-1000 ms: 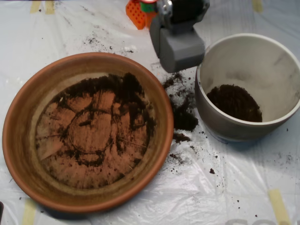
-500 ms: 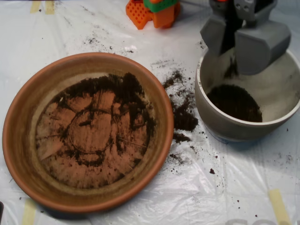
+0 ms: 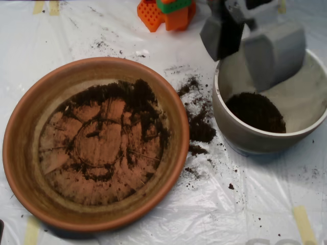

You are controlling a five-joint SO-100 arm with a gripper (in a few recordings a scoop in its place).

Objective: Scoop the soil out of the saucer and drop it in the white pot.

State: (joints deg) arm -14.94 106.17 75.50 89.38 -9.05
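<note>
Tool (image 3: 240, 43) halves apart, top cropped, covering white pot (image 3: 230, 125) rim

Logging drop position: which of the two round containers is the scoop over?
The white pot: the open scoop hangs over its rim, well clear of the terracotta saucer.

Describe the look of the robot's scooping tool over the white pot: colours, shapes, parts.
The grey clamshell pincer is matte grey plastic, made of two boxy half-shells with rounded corners: a darker, shadowed one on the left and a paler, larger one on the right. A black part runs between them. Behind it at the top edge sit orange and green plastic blocks, the orange one grid-patterned.
</note>
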